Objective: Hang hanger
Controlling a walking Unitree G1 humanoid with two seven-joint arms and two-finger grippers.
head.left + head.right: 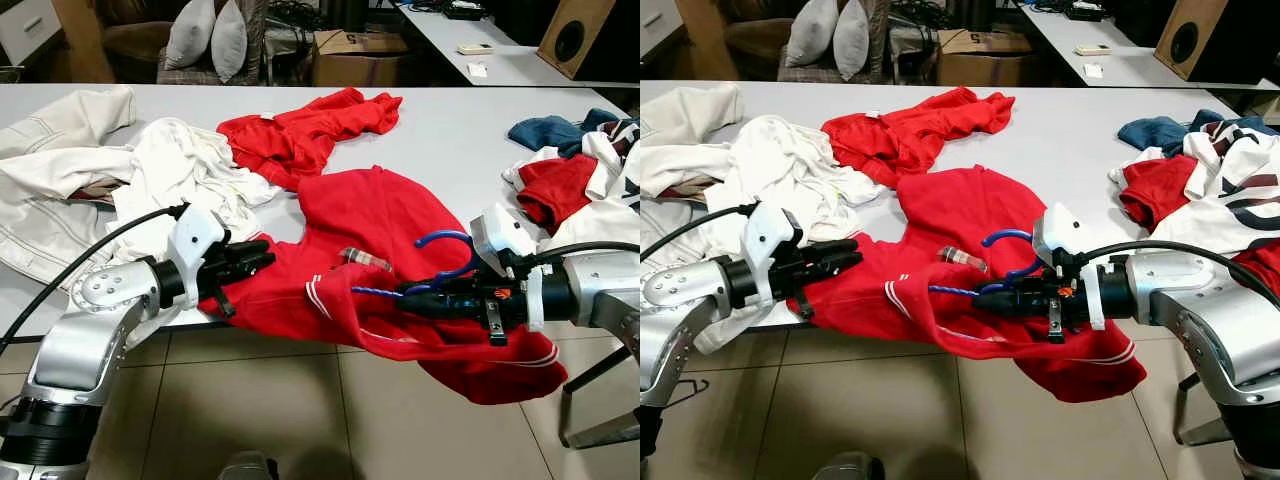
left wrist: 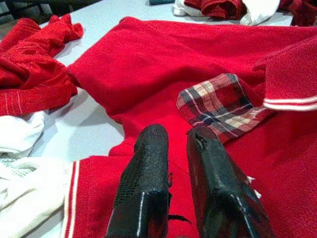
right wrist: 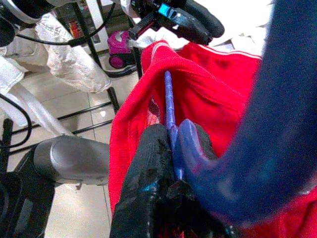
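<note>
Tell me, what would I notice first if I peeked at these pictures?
The big red shirt spills over the near edge of the white table. The right pincer clamps a blue hanger partly inside it, and the left pincer rests on its other end.

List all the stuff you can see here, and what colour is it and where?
red polo shirt: 1, red with white trim, draped over the table's front edge
hanger: 1, blue, partly inside the polo shirt, held in the right pincer
red garment: 1, red, crumpled mid-table
white clothes: a heap, white and cream, left side of the table
mixed clothes: a heap, red, white and blue, right side of the table
table: 1, pale grey
cushions: 2, grey, behind the table
speaker: 1, wooden, back right
left pincer: 1, black, nearly closed, at the shirt's left edge
right pincer: 1, black, shut on the hanger
</note>
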